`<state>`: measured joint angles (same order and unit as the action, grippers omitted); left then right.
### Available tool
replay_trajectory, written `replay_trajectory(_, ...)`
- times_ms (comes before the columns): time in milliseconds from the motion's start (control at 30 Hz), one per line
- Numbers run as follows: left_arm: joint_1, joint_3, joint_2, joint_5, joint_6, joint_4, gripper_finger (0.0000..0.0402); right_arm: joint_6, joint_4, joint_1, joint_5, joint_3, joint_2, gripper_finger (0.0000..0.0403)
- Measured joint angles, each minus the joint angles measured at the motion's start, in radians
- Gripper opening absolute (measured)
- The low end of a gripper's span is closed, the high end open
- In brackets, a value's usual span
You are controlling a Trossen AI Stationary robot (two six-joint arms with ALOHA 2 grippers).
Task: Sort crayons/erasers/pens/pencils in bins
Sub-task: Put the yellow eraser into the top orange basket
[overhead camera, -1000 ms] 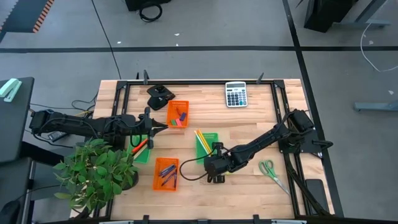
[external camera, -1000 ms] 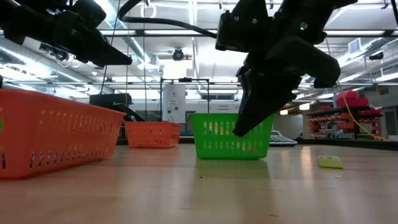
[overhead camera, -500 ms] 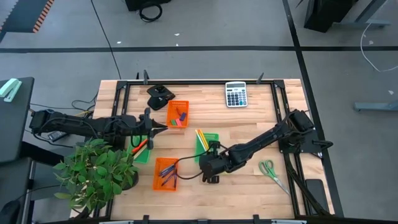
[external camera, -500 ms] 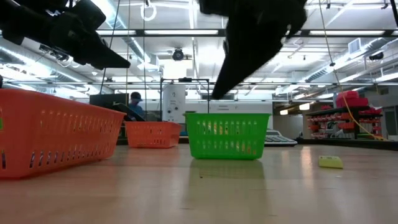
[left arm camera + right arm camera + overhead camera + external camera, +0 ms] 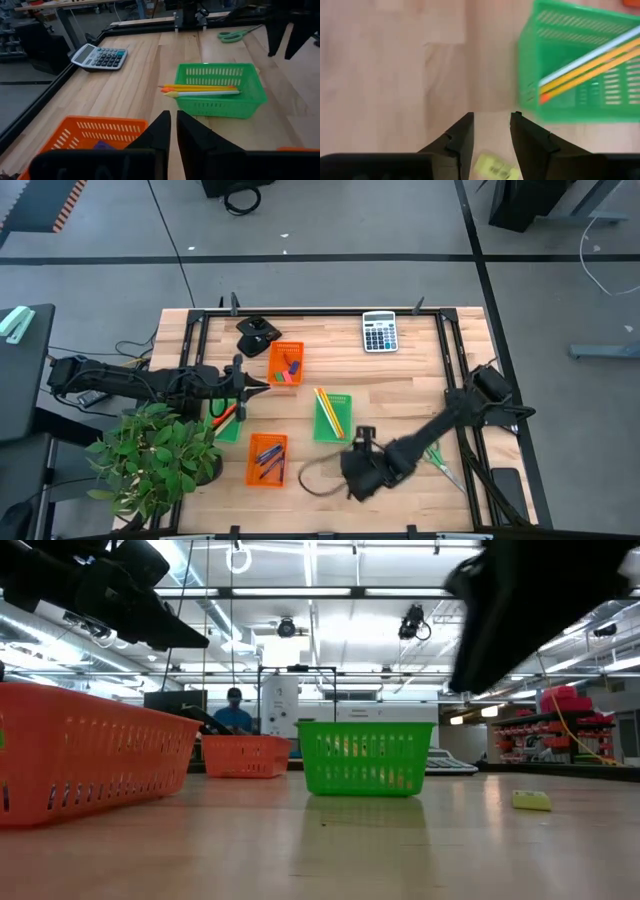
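Note:
A yellow eraser lies flat on the table, also seen in the low view. My right gripper hovers open above it, near the table's front edge, touching nothing. Just beyond stands a green bin holding yellow pencils. An orange bin holds erasers, another orange bin holds pens. A second green bin, half hidden by a plant, holds red crayons. My left gripper hangs shut and empty at the left, between the bins.
A potted plant covers the near left corner. A grey calculator and a black object lie at the far edge. Green-handled scissors lie right of my right gripper. A person shows in the room behind.
My right gripper has risen away from the green bin with the pencils and gone toward the table's near edge and somewhat right, ending above the yellow eraser. The bins and the eraser have stayed in place.

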<state>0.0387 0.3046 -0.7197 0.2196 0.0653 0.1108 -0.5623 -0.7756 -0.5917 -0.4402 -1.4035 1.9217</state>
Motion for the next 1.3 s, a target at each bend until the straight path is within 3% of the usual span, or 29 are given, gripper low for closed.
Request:
replay_trajectory(67,0.0,0.0,0.0,-0.015,0.007,0.0,0.004,-0.018,-0.003,-0.042,-0.044,0.016,0.0,0.0133)
replay_trajectory(200,0.0,0.0,0.0,-0.04,0.03,0.0,0.0035,-0.114,-0.038,-0.102,-0.266,0.075,-0.009,0.0133)
replay_trajectory(267,0.0,0.0,0.0,-0.041,0.033,-0.001,0.0032,-0.204,-0.053,-0.109,-0.32,0.124,-0.039,0.0133)
replay_trajectory(500,0.0,0.0,0.0,-0.041,0.06,-0.005,0.0029,-0.485,0.009,-0.167,-0.378,0.338,-0.18,0.0133)
replay_trajectory(700,-0.002,0.0,0.0,-0.041,0.059,-0.005,0.003,-0.654,0.369,-0.215,-0.385,0.622,-0.318,0.014)
replay_trajectory(900,-0.002,0.0,0.0,-0.041,0.044,-0.012,0.0023,-0.624,0.813,-0.241,-0.374,0.836,-0.301,0.0143)
replay_trajectory(1300,-0.002,0.0,0.0,-0.041,0.006,-0.06,0.0024,-0.436,0.872,-0.203,-0.357,0.791,-0.134,0.0143)
